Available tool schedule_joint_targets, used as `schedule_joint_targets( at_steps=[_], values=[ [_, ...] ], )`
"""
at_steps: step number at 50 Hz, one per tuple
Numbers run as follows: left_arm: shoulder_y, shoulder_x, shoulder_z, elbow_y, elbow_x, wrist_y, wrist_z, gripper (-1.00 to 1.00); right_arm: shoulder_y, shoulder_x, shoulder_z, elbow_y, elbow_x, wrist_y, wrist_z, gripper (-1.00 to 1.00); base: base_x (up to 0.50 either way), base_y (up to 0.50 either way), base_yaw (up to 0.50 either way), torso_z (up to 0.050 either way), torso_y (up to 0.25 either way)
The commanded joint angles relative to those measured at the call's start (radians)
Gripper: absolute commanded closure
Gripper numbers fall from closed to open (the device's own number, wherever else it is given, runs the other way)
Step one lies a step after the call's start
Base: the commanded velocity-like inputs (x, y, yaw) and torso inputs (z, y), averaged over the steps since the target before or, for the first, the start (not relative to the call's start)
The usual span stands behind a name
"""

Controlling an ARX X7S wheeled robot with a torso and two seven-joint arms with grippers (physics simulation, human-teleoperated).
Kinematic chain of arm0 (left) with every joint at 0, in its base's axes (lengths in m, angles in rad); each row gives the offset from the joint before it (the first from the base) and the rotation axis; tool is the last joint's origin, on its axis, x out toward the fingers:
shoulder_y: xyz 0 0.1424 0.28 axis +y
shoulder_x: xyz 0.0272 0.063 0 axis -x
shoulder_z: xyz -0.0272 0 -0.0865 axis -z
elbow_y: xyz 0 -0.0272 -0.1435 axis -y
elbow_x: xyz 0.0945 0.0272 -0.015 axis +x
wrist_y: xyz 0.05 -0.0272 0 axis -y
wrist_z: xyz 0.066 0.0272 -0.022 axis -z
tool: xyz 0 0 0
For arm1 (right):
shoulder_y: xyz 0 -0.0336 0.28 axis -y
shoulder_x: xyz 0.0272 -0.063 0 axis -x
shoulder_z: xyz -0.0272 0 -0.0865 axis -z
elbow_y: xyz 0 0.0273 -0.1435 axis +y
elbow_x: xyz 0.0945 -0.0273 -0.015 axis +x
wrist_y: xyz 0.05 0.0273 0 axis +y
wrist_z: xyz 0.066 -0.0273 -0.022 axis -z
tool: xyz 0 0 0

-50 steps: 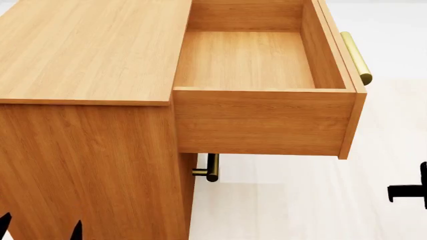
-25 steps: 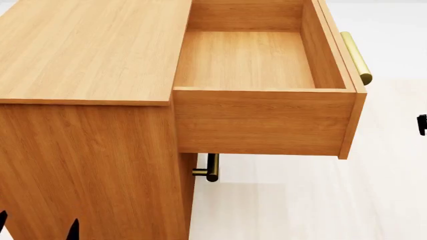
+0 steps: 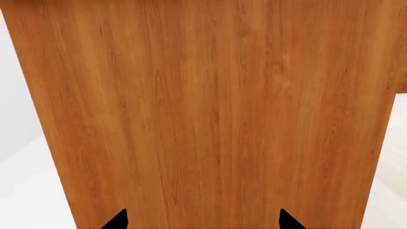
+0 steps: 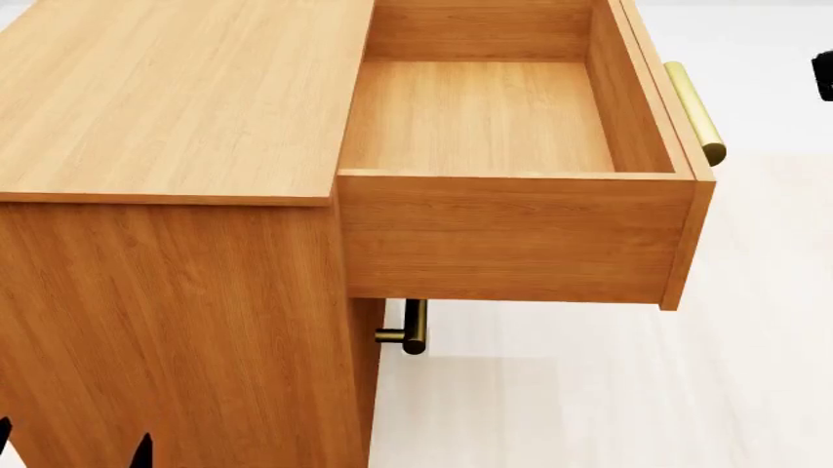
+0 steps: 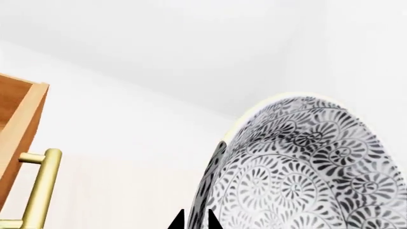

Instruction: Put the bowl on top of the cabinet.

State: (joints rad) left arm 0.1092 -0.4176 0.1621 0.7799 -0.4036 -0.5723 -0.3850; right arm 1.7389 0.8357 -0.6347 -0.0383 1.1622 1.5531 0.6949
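The bowl (image 5: 299,167), white with a dense dark floral pattern, fills the right wrist view, tilted on edge. My right gripper (image 5: 194,222) is shut on its rim, one black fingertip on each side of the wall. The bowl is out of the head view, where only a black part of the right arm (image 4: 824,76) shows at the right edge beyond the drawer. The cabinet (image 4: 170,88) has a flat bare top on the left. My left gripper (image 3: 202,222) is open, facing the cabinet's side panel (image 3: 210,109), with nothing between its fingers.
The cabinet's top drawer (image 4: 482,117) is pulled out and holds nothing; its brass bar handle (image 4: 694,109) sticks out on the right. A lower brass handle (image 4: 412,328) shows under the drawer. The pale floor (image 4: 586,390) lies to the right of the cabinet.
The black part of my right arm has risen along the head view's right edge, from below drawer level to above the drawer handle. The left gripper has barely moved.
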Motion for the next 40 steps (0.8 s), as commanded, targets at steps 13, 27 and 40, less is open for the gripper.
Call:
schedule_joint_targets(
  at_steps=[13, 27, 40],
  values=[
    [0.023, -0.009, -0.008, 0.007, -0.009, 0.017, -0.005, -1.00, 0.396, -0.184, -0.297, 0.139, -0.013, -0.018, -0.072, 1.00, 0.00, 0.00, 0.00, 0.000, 0.000],
    [0.044, -0.014, 0.003, 0.014, 0.008, 0.037, -0.013, -1.00, 0.486, -0.369, -0.482, 0.268, -0.144, -0.143, -0.244, 1.00, 0.00, 0.00, 0.00, 0.000, 0.001],
    [0.071, -0.024, -0.005, -0.032, 0.019, 0.079, -0.002, -1.00, 0.572, -0.545, -0.637, 0.375, -0.262, -0.247, -0.440, 1.00, 0.00, 0.00, 0.00, 0.000, 0.000]
  ],
)
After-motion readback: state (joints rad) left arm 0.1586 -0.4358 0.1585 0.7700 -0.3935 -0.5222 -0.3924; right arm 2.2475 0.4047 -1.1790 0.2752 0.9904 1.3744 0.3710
